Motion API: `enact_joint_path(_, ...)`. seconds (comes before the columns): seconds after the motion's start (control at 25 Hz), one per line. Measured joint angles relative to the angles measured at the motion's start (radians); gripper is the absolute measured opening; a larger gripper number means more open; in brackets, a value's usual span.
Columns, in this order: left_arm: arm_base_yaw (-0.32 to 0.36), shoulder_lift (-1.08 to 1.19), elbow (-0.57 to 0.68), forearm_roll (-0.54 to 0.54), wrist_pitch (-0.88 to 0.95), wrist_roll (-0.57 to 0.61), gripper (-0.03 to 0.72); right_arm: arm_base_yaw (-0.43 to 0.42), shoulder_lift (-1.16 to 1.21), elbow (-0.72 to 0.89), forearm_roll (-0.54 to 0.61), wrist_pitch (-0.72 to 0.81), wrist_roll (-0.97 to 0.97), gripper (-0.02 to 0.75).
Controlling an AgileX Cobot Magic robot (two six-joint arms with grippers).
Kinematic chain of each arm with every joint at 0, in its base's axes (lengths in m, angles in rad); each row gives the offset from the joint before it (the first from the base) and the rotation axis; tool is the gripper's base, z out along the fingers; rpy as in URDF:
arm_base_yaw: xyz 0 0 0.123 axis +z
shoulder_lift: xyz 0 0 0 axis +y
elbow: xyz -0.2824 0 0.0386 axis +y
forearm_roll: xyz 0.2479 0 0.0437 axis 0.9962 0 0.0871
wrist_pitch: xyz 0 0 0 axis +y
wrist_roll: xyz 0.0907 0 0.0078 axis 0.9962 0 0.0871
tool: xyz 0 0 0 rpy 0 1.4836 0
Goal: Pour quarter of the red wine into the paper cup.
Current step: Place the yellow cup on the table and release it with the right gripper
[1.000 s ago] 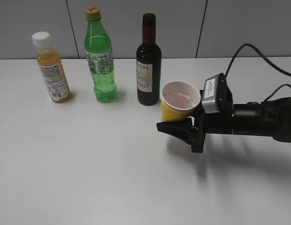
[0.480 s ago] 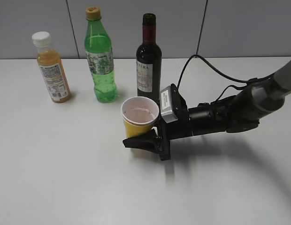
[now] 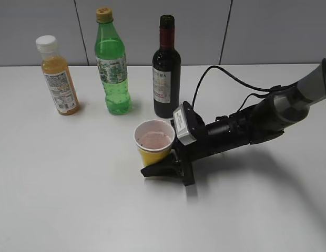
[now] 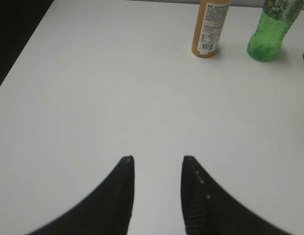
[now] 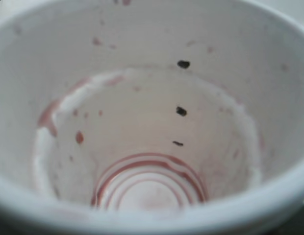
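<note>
The dark wine bottle (image 3: 166,73), with a red foil neck and a white label, stands upright at the back of the white table. The yellow paper cup (image 3: 154,142) stands in front of it, a little to the left. My right gripper (image 3: 159,167) is shut on the cup low on its body. In the right wrist view the cup's inside (image 5: 152,122) fills the frame, whitish with pink stains, red rings at the bottom and a few dark specks. My left gripper (image 4: 157,159) is open and empty over bare table.
An orange juice bottle (image 3: 58,79) with a white cap and a green plastic bottle (image 3: 113,68) stand at the back left; both also show in the left wrist view (image 4: 210,29) (image 4: 272,34). The right arm's cable loops behind the arm (image 3: 247,126).
My right gripper has carried the cup from beside the wine bottle to the left and toward the front, and has lowered it slightly. The bottles have not moved.
</note>
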Motion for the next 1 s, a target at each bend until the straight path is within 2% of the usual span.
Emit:
enact_joint_path(0.12, 0.000, 0.000, 0.000, 0.000, 0.000, 0.000, 0.238, 0.000, 0.000, 0.000, -0.018, 0.022, 0.005, 0.454)
enact_joint_path(0.32, 0.000, 0.000, 0.000, 0.000, 0.000, 0.000, 0.238, 0.000, 0.000, 0.000, 0.010, 0.079, 0.017, 0.610)
enact_joint_path(0.4, 0.000, 0.000, 0.000, 0.000, 0.000, 0.000, 0.238, 0.000, 0.000, 0.000, 0.017, 0.083, 0.018, 0.640)
enact_joint_path(0.6, 0.000, 0.000, 0.000, 0.000, 0.000, 0.000, 0.238, -0.020, -0.011, 0.029, 0.032, 0.087, 0.020, 0.658)
enact_joint_path(1.0, 0.000, 0.000, 0.000, 0.000, 0.000, 0.000, 0.238, -0.114, -0.146, 0.207, 0.090, 0.109, -0.010, 0.659)
